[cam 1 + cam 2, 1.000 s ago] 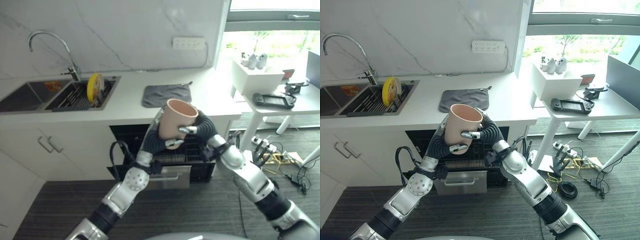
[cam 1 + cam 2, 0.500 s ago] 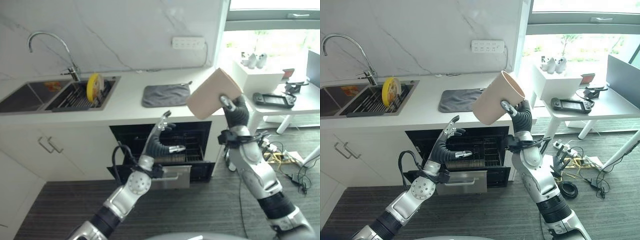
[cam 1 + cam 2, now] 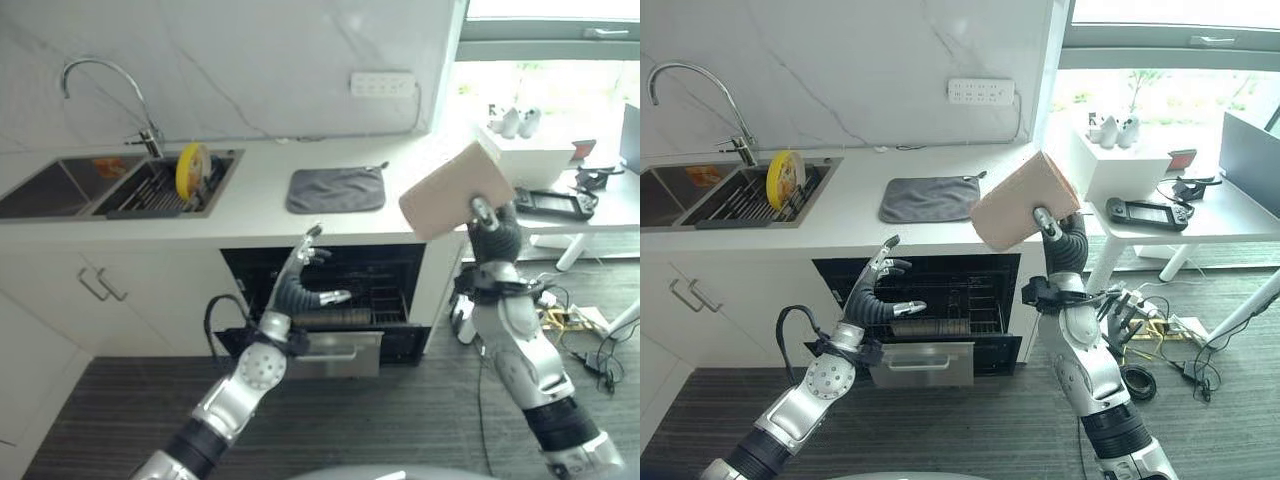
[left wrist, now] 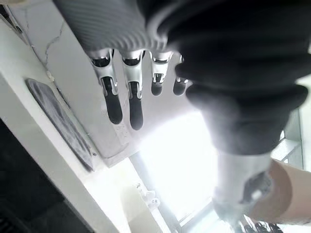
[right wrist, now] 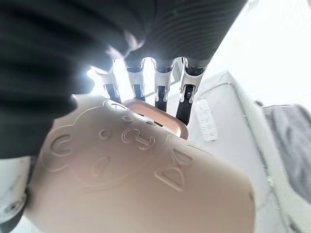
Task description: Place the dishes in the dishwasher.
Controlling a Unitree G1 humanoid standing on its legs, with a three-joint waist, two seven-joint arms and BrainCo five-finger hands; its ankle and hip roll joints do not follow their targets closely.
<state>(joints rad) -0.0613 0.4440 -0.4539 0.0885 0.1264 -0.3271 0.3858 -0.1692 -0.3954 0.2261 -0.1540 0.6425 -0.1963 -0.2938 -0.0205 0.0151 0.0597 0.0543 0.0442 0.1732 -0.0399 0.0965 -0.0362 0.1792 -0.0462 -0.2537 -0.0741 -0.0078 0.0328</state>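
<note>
The right hand (image 3: 494, 236) is reaching up at the robot's right side, arm bent and forearm rising nearly upright — its fingers (image 5: 187, 99) and thumb are clasping a pink cup (image 3: 455, 190), which is tipping sideways above the wrist. The left hand (image 3: 297, 286) is hovering lower, in front of the body — palm turned inward, fingers (image 4: 114, 101) spreading loose and straight, thumb jutting out to the side, gripping nothing.

White marble wall (image 3: 840, 50); dark plank floor (image 3: 970, 430); bright window (image 3: 1170, 85).
</note>
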